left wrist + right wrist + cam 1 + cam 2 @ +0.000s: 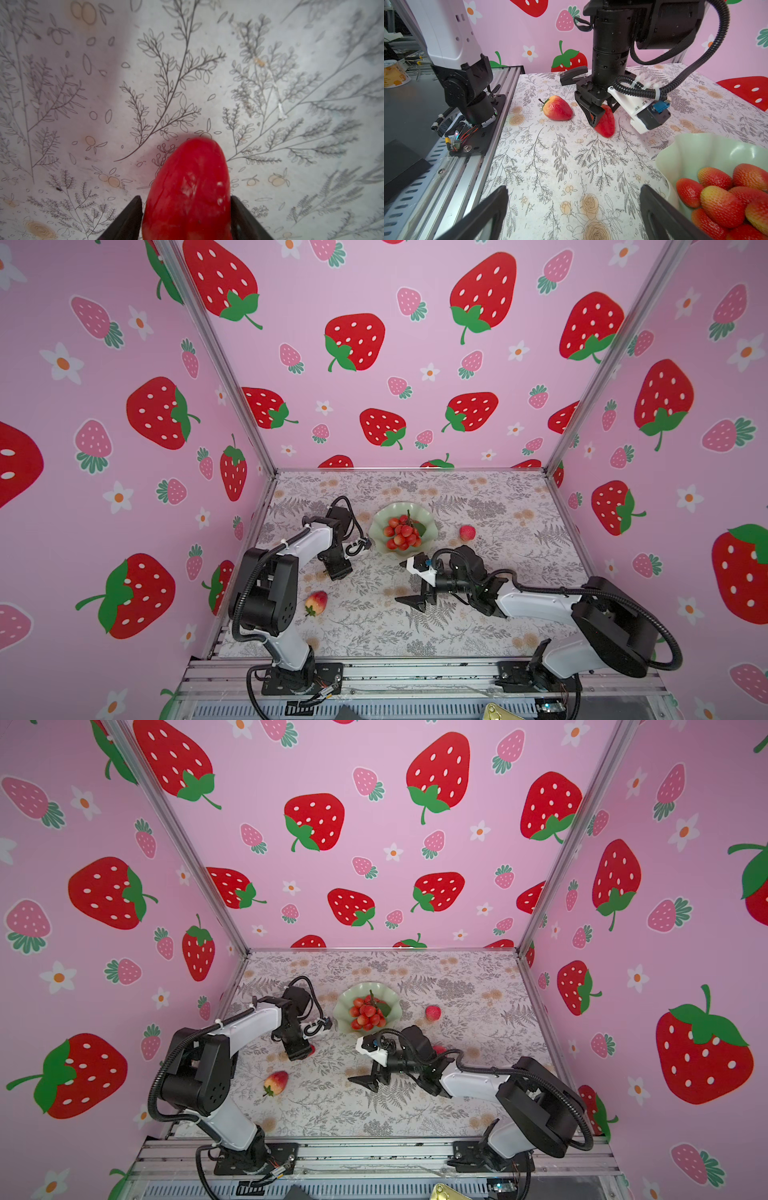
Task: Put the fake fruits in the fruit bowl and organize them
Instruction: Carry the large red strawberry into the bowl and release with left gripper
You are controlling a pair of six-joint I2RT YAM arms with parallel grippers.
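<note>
On the leaf-printed table (498, 506), the left gripper (602, 116) is pinching a red strawberry (187, 187) tip-down, the fruit bowl (401, 508) lying near, farther back toward the middle (berry bunch (402, 533) inside), while the right gripper (572, 214) is hovering spread and empty.

A lab robot test booth: printed wall panels (415, 290) on aluminium posts (220, 364) enclose the worktop (519, 614) around the left end effector (337, 572) and right end effector (400, 581), with the arms bolted to a slotted rail (415, 674).

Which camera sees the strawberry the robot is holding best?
The right wrist view: most of the red strawberry shows, pinched in the left gripper. The left wrist view crops it; in a top view only a sliver shows.
</note>
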